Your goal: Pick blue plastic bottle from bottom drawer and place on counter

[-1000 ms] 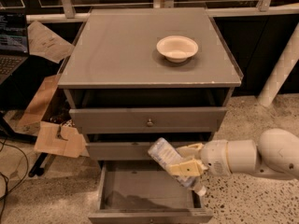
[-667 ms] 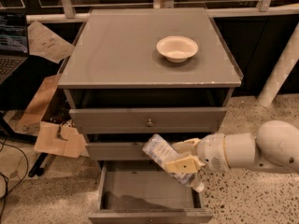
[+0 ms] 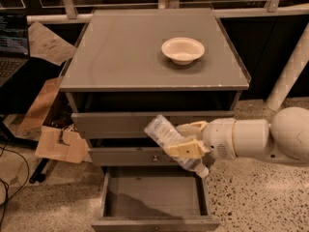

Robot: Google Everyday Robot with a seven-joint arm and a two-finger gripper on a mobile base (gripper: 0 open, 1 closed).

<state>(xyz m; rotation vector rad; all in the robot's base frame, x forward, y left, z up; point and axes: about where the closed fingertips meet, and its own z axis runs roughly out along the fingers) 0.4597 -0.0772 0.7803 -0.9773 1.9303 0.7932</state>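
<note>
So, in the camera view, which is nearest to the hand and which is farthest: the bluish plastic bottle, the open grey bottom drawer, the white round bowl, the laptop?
1. bluish plastic bottle: gripped in the hand.
2. open grey bottom drawer: directly below.
3. white round bowl: up behind, on the grey counter.
4. laptop: far left edge.

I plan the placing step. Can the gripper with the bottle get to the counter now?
Probably yes. The gripper holds the bottle in front of the drawers, below the counter; nothing blocks the way up, and the bowl leaves much room.
</note>
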